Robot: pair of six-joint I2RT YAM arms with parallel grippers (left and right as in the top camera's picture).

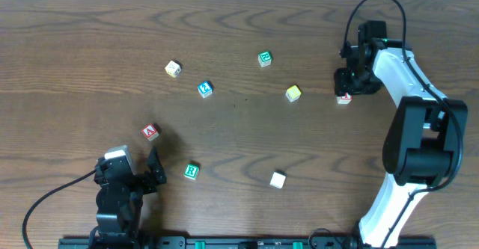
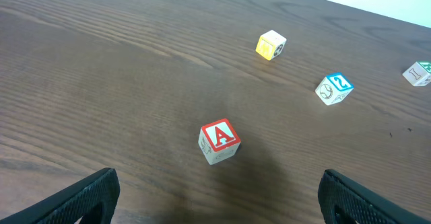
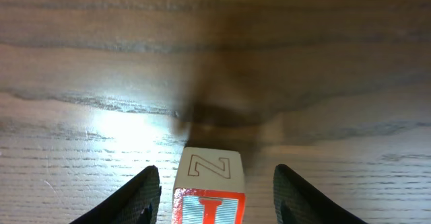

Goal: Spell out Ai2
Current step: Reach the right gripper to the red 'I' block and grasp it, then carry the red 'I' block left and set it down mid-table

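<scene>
The red "A" block lies at the left of the table, and in the left wrist view it sits just ahead of my open, empty left gripper, which is raised at the front left. The blue "2" block lies further back. The red "I" block is at the far right, with a "Z" on another face. My right gripper is open around the "I" block, with a gap on each side between block and fingers.
Other blocks lie scattered: a yellowish one, a green one, a yellow one, a green "R" and a white one. The left wrist view shows the yellowish block and the green block.
</scene>
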